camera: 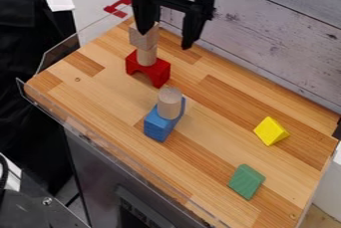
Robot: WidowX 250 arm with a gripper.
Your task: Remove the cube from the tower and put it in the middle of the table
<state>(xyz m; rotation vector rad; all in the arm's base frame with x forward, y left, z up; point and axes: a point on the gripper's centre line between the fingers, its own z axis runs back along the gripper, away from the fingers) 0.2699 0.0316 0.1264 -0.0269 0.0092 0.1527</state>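
The black gripper (165,34) hangs at the upper part of the view with its two fingers spread wide. A plain wooden cube (142,39) tops the tower at the upper left, resting on a wooden cylinder (146,56) that stands on a red arch block (148,71). The left fingertip overlaps the cube's upper part in the view; whether they touch, I cannot tell. The right fingertip is off to the cube's right, over the wooden table (106,90). Nothing is held between the fingers.
Nearer the middle, a second wooden cylinder (170,103) stands on blue blocks (158,126). A yellow triangular block (271,131) and a green block (246,181) lie to the right. A clear rim (120,147) lines the front edge; a whitish plank wall (279,38) runs behind.
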